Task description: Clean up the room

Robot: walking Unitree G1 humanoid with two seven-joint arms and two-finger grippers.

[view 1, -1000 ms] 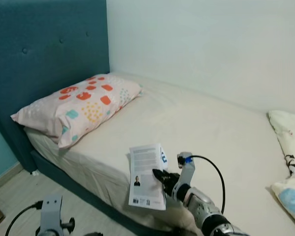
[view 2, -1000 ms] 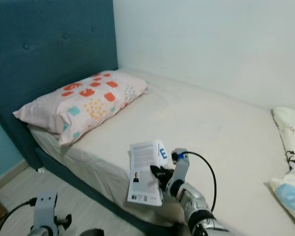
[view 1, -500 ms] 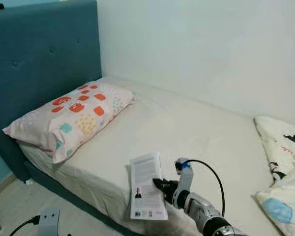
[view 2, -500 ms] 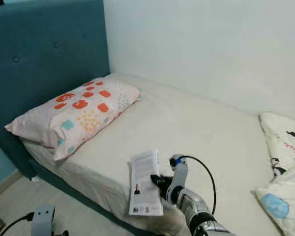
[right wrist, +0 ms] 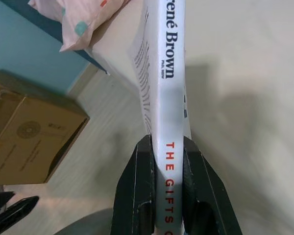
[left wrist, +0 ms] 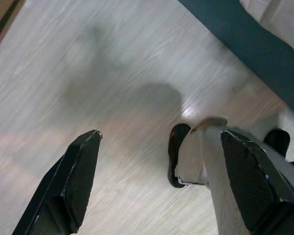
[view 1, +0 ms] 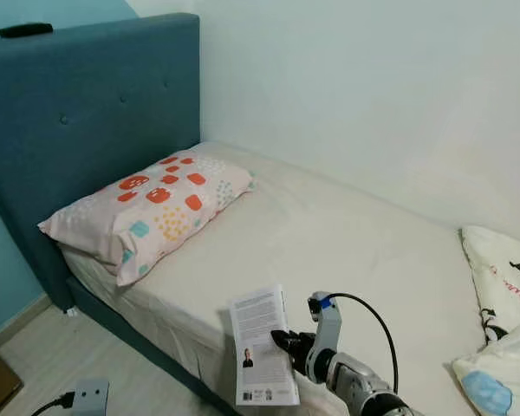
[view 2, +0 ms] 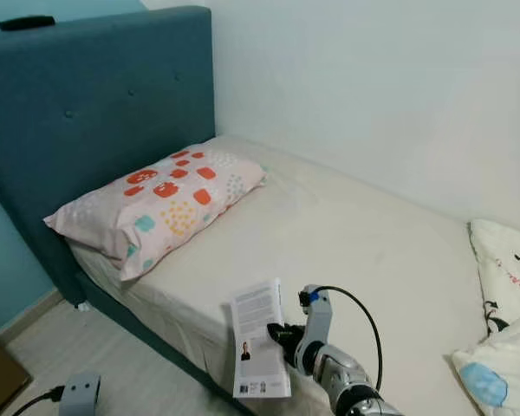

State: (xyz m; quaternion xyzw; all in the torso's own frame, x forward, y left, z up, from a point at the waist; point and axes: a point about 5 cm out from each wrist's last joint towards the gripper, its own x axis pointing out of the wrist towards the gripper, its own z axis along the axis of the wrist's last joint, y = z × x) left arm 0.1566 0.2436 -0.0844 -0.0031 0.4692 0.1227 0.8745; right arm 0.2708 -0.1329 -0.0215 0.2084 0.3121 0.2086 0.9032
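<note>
My right gripper (view 1: 284,341) is shut on a white paperback book (view 1: 263,347), held upright over the near edge of the bed (view 1: 329,234). The right wrist view looks along the book's spine (right wrist: 167,103), pinched between the two black fingers (right wrist: 135,191). The book's back cover with small text and a portrait faces me. My left gripper (left wrist: 152,181) hangs open low over the pale wood floor (left wrist: 88,78), nothing between its fingers. The left arm's wrist (view 1: 88,398) pokes in at the bottom left.
A pillow with orange and teal patches (view 1: 152,204) lies against the teal headboard (view 1: 78,139). Patterned bedding (view 1: 503,303) is bunched at the bed's right end. A cardboard box (right wrist: 29,142) stands on the floor beside the bed. White wall behind.
The camera has shifted, so the bed and pillow sit further right in view. The book stays clamped in my right gripper, slightly lower in the picture.
</note>
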